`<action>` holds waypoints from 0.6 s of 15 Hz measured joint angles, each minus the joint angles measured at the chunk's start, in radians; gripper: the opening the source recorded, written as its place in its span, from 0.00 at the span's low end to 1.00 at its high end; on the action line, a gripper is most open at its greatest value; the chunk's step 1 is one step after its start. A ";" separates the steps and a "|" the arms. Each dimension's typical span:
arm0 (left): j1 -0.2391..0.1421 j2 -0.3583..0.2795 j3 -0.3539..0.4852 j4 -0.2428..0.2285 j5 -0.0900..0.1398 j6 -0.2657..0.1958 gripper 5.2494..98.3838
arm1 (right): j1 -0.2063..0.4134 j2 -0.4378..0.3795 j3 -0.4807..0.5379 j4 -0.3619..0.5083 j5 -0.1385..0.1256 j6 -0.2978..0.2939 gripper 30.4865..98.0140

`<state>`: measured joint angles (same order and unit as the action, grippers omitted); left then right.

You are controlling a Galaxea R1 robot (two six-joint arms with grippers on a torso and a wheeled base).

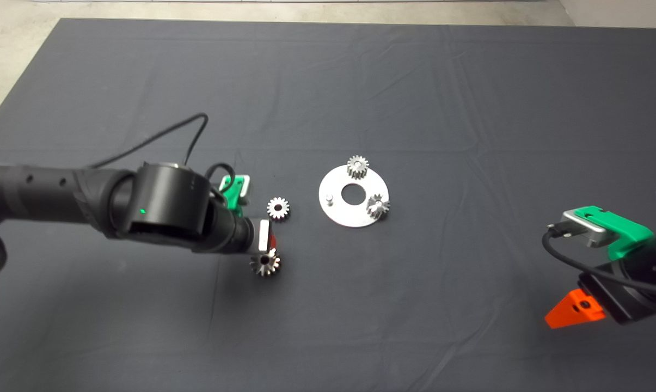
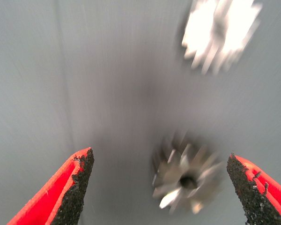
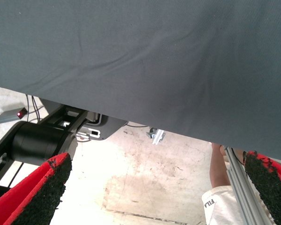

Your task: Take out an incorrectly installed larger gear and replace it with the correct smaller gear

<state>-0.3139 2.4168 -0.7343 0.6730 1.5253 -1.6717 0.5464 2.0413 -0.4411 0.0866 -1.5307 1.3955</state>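
Head view: the left pincer (image 1: pixel 269 251) is held over the larger gear (image 1: pixel 265 263) on the mat (image 1: pixel 415 305), fingers (image 2: pixel 75 187) spread apart and clear of it. The smaller gear (image 1: pixel 278 207) lies just beside. The right pincer (image 3: pixel 154 197) is parked, spread apart.

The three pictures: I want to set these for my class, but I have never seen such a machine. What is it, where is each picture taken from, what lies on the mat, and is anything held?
It is a two-armed robot. The overhead picture looks down on a dark mat. The other two come from cameras on each wrist.

On the mat lies a round metal plate carrying two small gears and a bare peg. Beside it lie the smaller gear and the larger gear.

The left gripper is open, with the larger gear between its fingers but not gripped. The right gripper waits open at the mat's edge, holding nothing.
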 measured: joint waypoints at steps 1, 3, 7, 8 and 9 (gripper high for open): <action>-0.022 0.001 -0.012 -0.006 0.000 0.000 0.73 | 0.000 0.000 0.000 0.000 -0.001 0.000 1.00; -0.043 0.014 -0.023 -0.038 0.001 0.000 0.78 | 0.000 -0.002 0.001 0.000 -0.001 0.000 1.00; -0.053 0.104 -0.088 -0.054 0.001 0.000 0.83 | 0.000 -0.003 0.003 0.000 -0.001 0.000 1.00; -0.056 0.136 -0.115 -0.061 -0.002 0.000 0.83 | 0.000 -0.002 0.003 0.000 -0.001 0.000 1.00; -0.058 0.159 -0.149 -0.071 -0.008 0.000 0.85 | 0.000 -0.002 0.003 0.000 0.000 0.000 1.00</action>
<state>-0.3721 2.5763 -0.8838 0.6020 1.5172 -1.6717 0.5468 2.0391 -0.4383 0.0870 -1.5309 1.3955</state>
